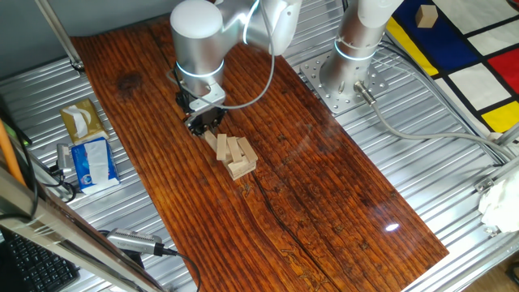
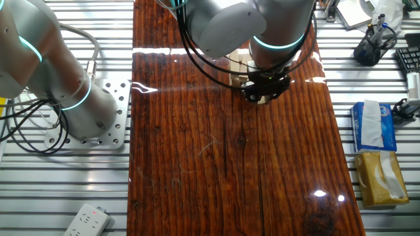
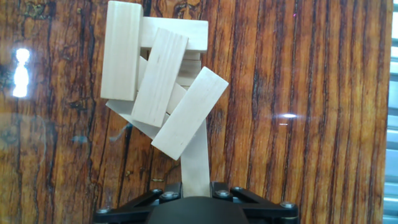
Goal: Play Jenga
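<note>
The Jenga pile [image 3: 158,87] is a low, skewed heap of pale wooden bars on the dark wood table; it also shows in one fixed view [image 1: 235,156] and, mostly hidden behind the arm, in the other fixed view [image 2: 240,64]. In the hand view one bar [image 3: 196,158] runs from under the pile straight back between my fingers. My gripper [image 3: 196,186] is shut on that bar's near end. In one fixed view the gripper [image 1: 207,122] sits low at the pile's far end.
A tissue box [image 1: 81,120] and a blue pack [image 1: 91,162] lie left of the table top [image 1: 324,186]. A second arm's base [image 1: 349,61] stands at the back. A lone tan cube [image 1: 426,15] lies on the coloured mat.
</note>
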You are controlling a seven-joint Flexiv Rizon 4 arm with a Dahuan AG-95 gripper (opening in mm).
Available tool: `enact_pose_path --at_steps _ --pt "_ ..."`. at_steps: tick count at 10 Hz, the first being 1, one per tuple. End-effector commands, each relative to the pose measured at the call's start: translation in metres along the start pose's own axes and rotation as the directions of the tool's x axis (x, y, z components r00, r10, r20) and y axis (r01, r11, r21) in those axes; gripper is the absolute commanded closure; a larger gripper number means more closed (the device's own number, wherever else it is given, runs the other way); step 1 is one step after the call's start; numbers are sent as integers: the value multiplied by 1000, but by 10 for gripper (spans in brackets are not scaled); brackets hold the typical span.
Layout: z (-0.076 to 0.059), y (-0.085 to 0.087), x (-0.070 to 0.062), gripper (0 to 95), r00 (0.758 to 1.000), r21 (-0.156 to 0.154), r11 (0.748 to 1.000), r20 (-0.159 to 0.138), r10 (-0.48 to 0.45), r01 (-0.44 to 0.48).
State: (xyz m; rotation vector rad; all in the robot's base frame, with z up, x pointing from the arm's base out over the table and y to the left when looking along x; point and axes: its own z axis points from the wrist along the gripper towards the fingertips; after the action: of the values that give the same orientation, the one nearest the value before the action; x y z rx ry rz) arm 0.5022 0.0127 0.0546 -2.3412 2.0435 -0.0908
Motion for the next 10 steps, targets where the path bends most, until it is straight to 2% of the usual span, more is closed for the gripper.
enact_pose_path --at_steps 1,10 --pt "0 0 2 950 1000 2 1000 -1 2 -2" --pt "-2 1 18 950 1000 14 1000 -5 2 -2"
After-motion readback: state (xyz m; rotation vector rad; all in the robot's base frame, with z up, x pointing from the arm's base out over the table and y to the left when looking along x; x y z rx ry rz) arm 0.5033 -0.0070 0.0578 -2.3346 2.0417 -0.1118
